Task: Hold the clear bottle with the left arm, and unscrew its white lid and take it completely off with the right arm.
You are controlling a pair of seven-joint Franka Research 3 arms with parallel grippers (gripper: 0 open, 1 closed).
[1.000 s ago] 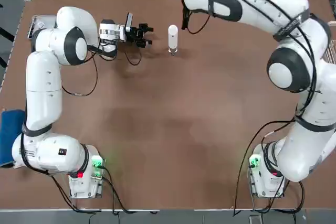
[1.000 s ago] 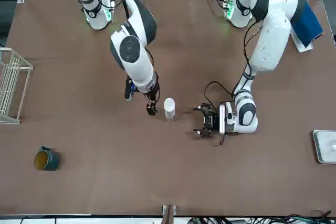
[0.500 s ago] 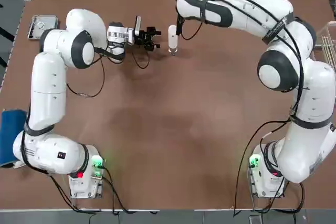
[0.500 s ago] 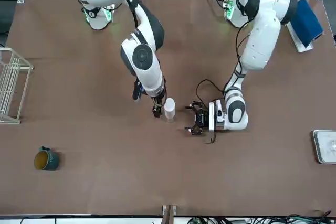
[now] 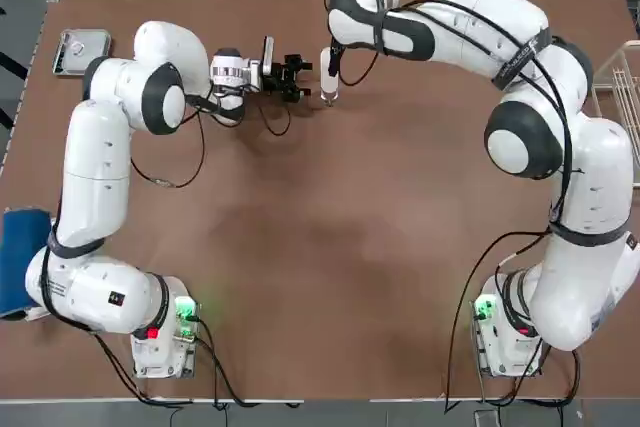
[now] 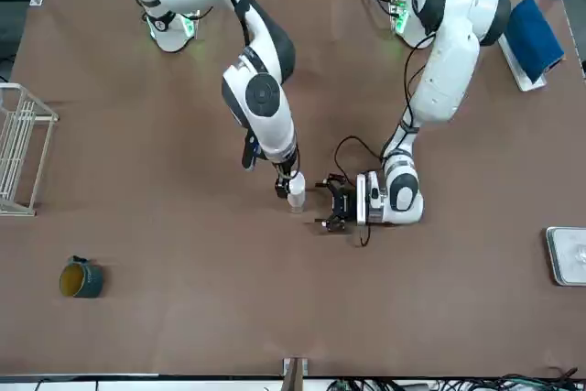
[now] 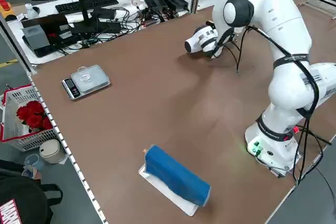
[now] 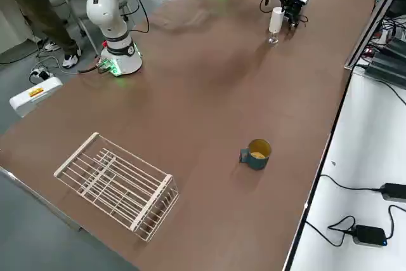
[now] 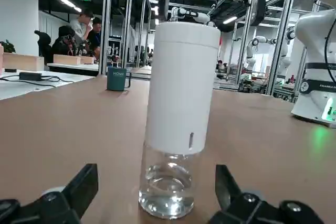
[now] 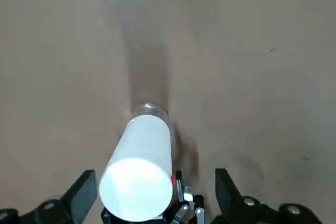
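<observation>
The clear bottle (image 9: 167, 187) stands upright on the brown table (image 5: 320, 247), far from the arms' bases, near the middle. Its tall white lid (image 9: 181, 87) is on it. My left gripper (image 5: 304, 80) lies level just beside the bottle. It is open, with its fingertips still short of the glass and not touching it. My right gripper (image 6: 286, 182) hangs over the lid (image 10: 139, 182). It is open too, its fingers (image 10: 228, 195) spread on both sides of the lid's top without contact. In the top view the bottle (image 5: 327, 72) shows between the two grippers.
A teal mug (image 6: 81, 278) and a white wire rack (image 6: 20, 148) stand on the robot's right side of the table. A small scale (image 5: 80, 47) sits at the far left corner. A blue roll (image 7: 176, 174) lies at the left edge.
My left gripper has slid toward the bottle but its fingers have not yet reached the glass. My right gripper has come across and now sits over the lid. The bottle has not moved.
</observation>
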